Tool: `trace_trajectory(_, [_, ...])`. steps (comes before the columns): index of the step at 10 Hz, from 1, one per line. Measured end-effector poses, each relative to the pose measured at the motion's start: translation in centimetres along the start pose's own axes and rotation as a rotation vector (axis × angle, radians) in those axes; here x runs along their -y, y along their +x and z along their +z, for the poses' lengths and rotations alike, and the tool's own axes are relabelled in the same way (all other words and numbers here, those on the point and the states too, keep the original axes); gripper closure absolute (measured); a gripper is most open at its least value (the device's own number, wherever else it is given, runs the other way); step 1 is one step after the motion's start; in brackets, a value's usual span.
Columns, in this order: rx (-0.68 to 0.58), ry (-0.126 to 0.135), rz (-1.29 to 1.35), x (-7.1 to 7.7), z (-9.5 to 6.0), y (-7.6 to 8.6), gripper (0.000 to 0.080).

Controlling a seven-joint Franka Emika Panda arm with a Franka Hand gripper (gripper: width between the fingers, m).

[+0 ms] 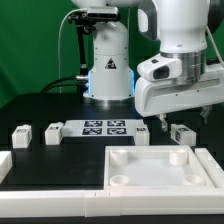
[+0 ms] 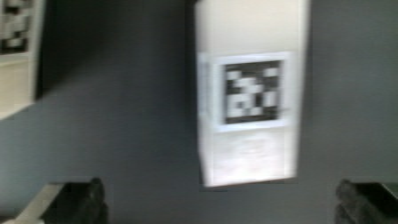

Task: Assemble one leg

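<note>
In the wrist view a leg [image 2: 249, 100], a white block with a black-and-white tag on its face, lies on the dark table. My gripper [image 2: 222, 205] is open and empty above it. One dark finger [image 2: 71, 203] stands on each side, and the leg's near end falls between them without touching. In the exterior view the gripper [image 1: 168, 123] hangs just over this leg [image 1: 182, 133] at the exterior view's right. Two more legs [image 1: 20, 136] [image 1: 52, 132] lie at the exterior view's left.
The marker board [image 1: 105, 127] lies in the middle near the robot base. A big flat white panel with round sockets [image 1: 150, 168] sits in front, bordered by a white wall [image 1: 60, 190]. Another tagged white piece [image 2: 15, 50] shows at the wrist view's edge.
</note>
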State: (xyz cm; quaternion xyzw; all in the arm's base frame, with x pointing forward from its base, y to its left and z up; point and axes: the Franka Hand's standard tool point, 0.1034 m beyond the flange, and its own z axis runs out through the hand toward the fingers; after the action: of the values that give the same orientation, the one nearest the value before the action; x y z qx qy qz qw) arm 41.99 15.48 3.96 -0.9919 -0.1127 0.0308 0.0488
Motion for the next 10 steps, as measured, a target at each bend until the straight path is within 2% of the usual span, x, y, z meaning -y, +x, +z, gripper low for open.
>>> trace_trajectory(4, [0.035,0.0,-0.004,-0.1,0.0,-0.2,0.015])
trace_trajectory(7, [0.317,0.014,-0.001,0.5,0.2,-1.8,0.015])
trace_trajectory(10, [0.57,0.045,-0.003,1.1,1.0,-2.4,0.015])
